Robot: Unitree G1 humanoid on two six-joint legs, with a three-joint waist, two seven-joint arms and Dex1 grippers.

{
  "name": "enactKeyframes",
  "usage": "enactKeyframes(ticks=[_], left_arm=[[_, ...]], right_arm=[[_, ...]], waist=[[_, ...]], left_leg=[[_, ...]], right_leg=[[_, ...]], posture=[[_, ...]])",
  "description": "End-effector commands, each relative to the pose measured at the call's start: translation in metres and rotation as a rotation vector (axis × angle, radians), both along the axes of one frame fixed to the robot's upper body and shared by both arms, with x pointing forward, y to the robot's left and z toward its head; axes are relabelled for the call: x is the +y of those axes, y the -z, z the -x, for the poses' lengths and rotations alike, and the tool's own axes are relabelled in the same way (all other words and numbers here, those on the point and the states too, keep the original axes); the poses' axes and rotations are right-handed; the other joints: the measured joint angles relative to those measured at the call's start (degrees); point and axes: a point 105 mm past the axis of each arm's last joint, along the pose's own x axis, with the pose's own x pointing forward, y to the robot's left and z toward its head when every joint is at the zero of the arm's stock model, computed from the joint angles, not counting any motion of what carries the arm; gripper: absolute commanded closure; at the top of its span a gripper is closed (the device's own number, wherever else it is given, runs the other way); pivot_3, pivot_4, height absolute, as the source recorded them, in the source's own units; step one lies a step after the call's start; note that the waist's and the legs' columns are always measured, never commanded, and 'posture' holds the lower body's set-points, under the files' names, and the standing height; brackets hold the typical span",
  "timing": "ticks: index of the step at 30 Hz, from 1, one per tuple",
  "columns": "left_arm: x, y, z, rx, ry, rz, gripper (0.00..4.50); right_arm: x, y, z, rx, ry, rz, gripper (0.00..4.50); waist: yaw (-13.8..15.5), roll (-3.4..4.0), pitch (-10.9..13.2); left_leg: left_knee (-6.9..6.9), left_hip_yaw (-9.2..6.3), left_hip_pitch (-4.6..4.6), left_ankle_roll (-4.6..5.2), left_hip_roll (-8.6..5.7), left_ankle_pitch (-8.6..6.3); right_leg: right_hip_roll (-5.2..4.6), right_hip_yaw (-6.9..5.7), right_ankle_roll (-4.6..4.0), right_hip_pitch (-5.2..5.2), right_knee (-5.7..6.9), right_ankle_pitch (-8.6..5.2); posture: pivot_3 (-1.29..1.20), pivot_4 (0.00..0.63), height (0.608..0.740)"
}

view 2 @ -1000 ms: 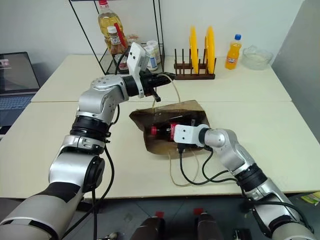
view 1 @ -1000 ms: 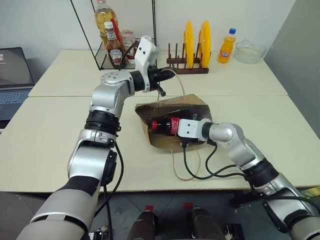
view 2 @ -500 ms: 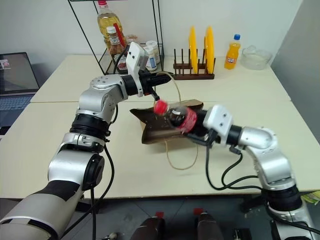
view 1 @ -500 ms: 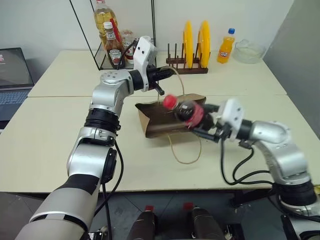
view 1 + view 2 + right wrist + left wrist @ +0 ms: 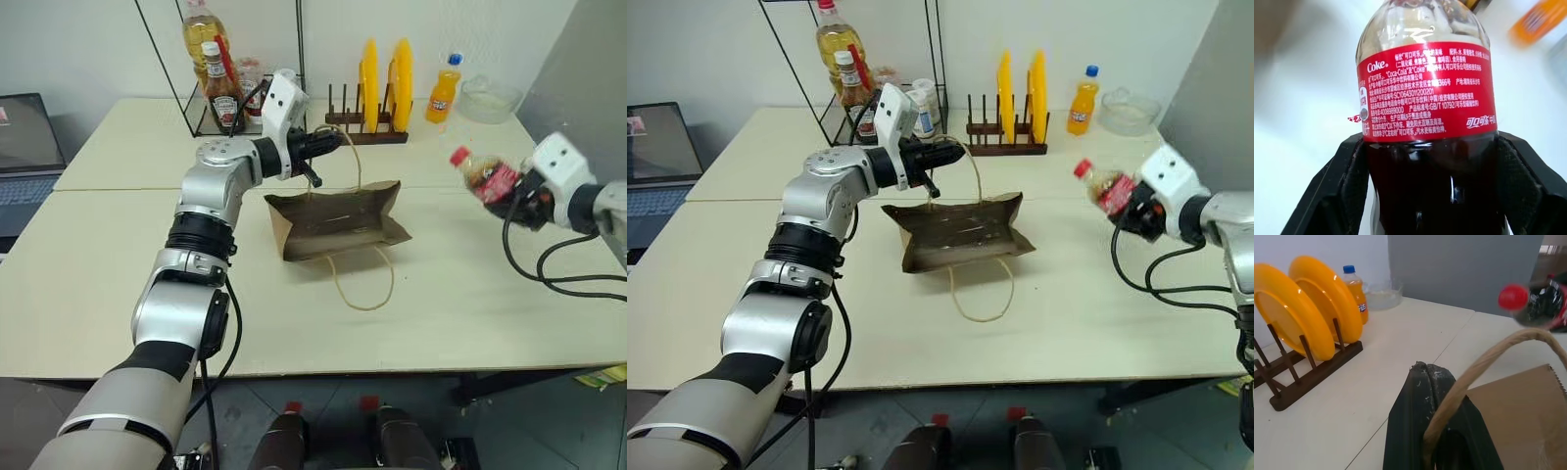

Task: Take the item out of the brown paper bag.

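Where the right gripper (image 5: 1129, 206) showed at the right edge of the head views, it was clamped on the item (image 5: 1107, 187), a small clear plastic bottle held up off the table (image 5: 118, 284), well apart from the brown paper bag (image 5: 338, 221).

Item: round red cap (image 5: 1512, 297), clear shoulder, red wrap label printed in white with "Coke" and lines of small text, dark brown drink visible below the label. In the right eye view it tilted with the cap toward the upper left. In the right wrist view the bottle (image 5: 1425, 98) sat between the two black fingers (image 5: 1334, 191), one pressed against each side of the lower body beneath the label.

Brown paper bag: plain kraft brown, lying near the centre of the frame on the cream table, its serrated mouth edge along the top. One pale twine handle (image 5: 364, 286) lay looped on the table below the bag; the other rose to the left gripper (image 5: 318, 147).

Left gripper: black fingers pressed together, pinching the raised twine handle (image 5: 1484, 363) above the middle of the bag's upper edge.

Background, upper frame: two yellow plates (image 5: 385, 72) upright in a dark wooden rack, orange soda bottle (image 5: 444, 89), a clear bowl (image 5: 489, 99), apparently glass, ketchup bottle (image 5: 221, 91) on a wire shelf, laptop (image 5: 24, 157) at far left.
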Motion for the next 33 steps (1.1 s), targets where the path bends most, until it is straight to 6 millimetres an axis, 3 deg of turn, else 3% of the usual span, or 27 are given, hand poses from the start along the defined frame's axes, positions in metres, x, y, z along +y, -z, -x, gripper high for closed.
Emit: enactKeyframes(ticks=[1, 10, 18, 22, 27, 33], left_arm=[[-0.004, -0.023, 0.003, -0.075, 0.016, 0.008, 4.50], [0.002, -0.017, 0.005, -0.069, 0.002, 0.011, 4.50], [0.004, -0.020, 0.003, -0.077, -0.010, 0.015, 4.50], [0.002, -0.020, 0.003, -0.079, -0.009, 0.015, 4.50], [0.007, -0.025, -0.003, -0.102, -0.053, 0.023, 4.50], [0.019, -0.034, -0.020, -0.135, -0.157, 0.027, 3.01]], right_arm=[[0.002, -0.001, 0.000, 0.039, -0.095, 0.097, 1.36], [0.001, 0.040, -0.012, 0.201, -0.087, 0.071, 1.36], [-0.001, 0.051, -0.021, 0.194, -0.065, 0.055, 1.36], [0.001, 0.034, -0.023, 0.126, -0.075, 0.022, 0.02], [0.026, -0.002, -0.012, 0.006, -0.130, -0.081, 0.02], [0.059, -0.029, 0.006, -0.138, -0.121, -0.245, 0.00]], waist=[[-0.24, 0.04, 0.03], [-0.53, 0.20, 0.14], [-0.61, 0.18, 0.13], [-0.63, 0.19, 0.14], [-0.62, 0.19, 0.14], [-0.11, 0.19, 0.14]], left_leg=[[0.00, 0.02, 0.00, -0.03, 0.01, 0.02], [0.02, -0.01, -0.01, -0.18, 0.01, 0.10], [0.07, -0.17, 0.03, -0.18, 0.00, 0.10], [0.09, -0.17, 0.05, -0.18, -0.01, 0.10], [0.03, -0.18, -0.02, -0.20, 0.00, 0.09], [0.06, -0.27, -0.05, -0.19, -0.02, 0.08]], right_leg=[[0.01, -0.01, 0.00, 0.00, 0.00, 0.00], [-0.01, 0.01, 0.00, -0.01, 0.00, 0.00], [-0.02, 0.00, 0.01, 0.05, 0.00, 0.01], [-0.02, 0.01, 0.02, 0.06, 0.03, 0.01], [-0.04, 0.01, 0.02, -0.04, 0.02, 0.01], [-0.04, -0.05, 0.02, -0.03, 0.03, 0.01]], posture=[[0.00, 0.150, 0.740], [0.00, 0.150, 0.740], [0.00, 0.150, 0.740], [0.00, 0.150, 0.740], [0.00, 0.150, 0.740], [0.00, 0.150, 0.740]])
